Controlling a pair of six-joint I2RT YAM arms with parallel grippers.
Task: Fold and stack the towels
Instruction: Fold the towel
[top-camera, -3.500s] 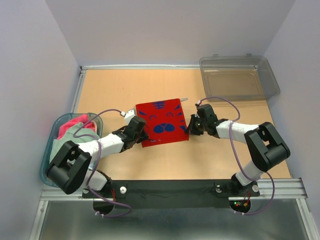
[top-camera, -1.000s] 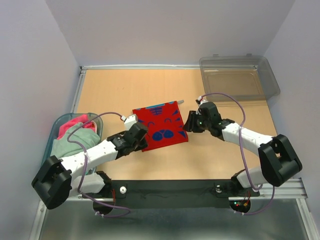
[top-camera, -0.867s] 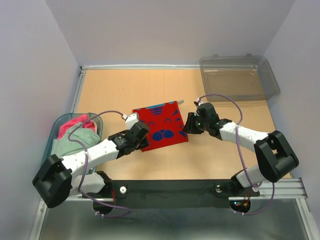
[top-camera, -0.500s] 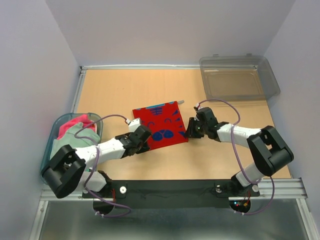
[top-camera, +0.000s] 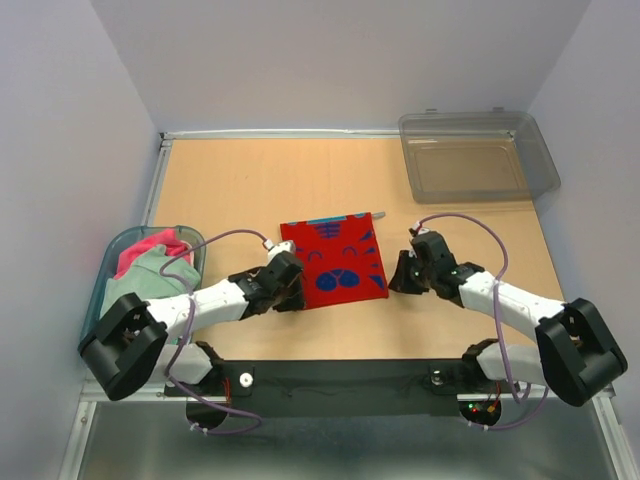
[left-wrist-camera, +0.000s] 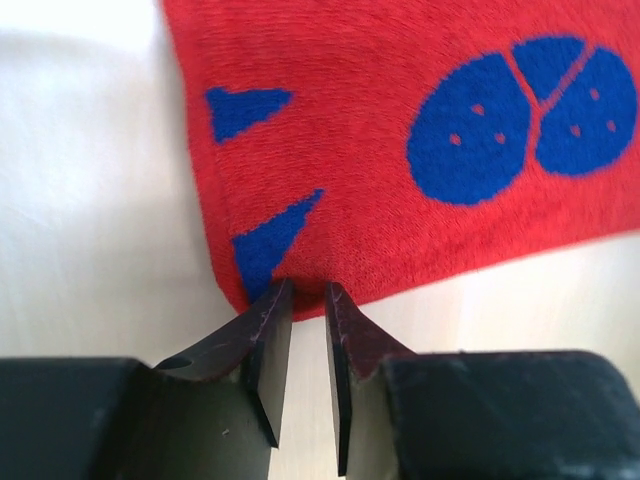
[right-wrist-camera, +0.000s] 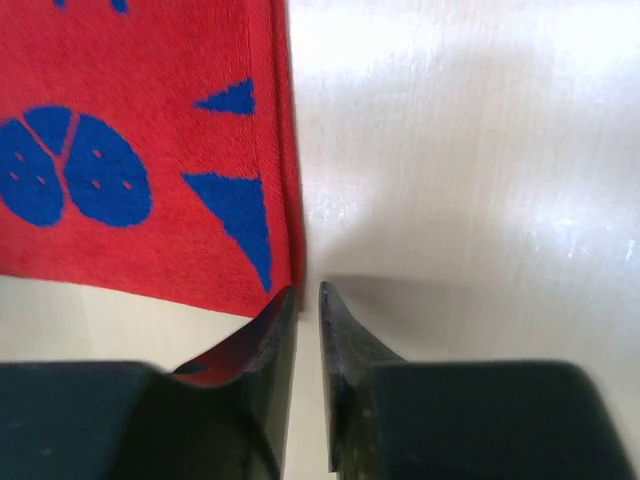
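Observation:
A red towel (top-camera: 335, 262) with a blue cat-face pattern lies flat at the table's middle, a teal edge showing along its far side. My left gripper (top-camera: 290, 293) sits at its near left corner. In the left wrist view the jaws (left-wrist-camera: 307, 290) are slightly open at the near hem of the towel (left-wrist-camera: 400, 100). My right gripper (top-camera: 397, 278) is at the near right corner. In the right wrist view only a thin slit is open between its jaws (right-wrist-camera: 307, 290), the towel's (right-wrist-camera: 130, 100) side edge lies against the left finger, and bare table shows through the slit.
A blue-rimmed tub (top-camera: 110, 255) at the left holds a pink towel (top-camera: 145, 245) and a pale green towel (top-camera: 150, 275). A clear grey bin (top-camera: 480, 160) stands at the far right corner. A metal rail (top-camera: 400, 375) runs along the near edge.
The red towel has slid nearer and to the right, turning slightly. Both grippers moved with its near corners. The right jaws have opened to a slit.

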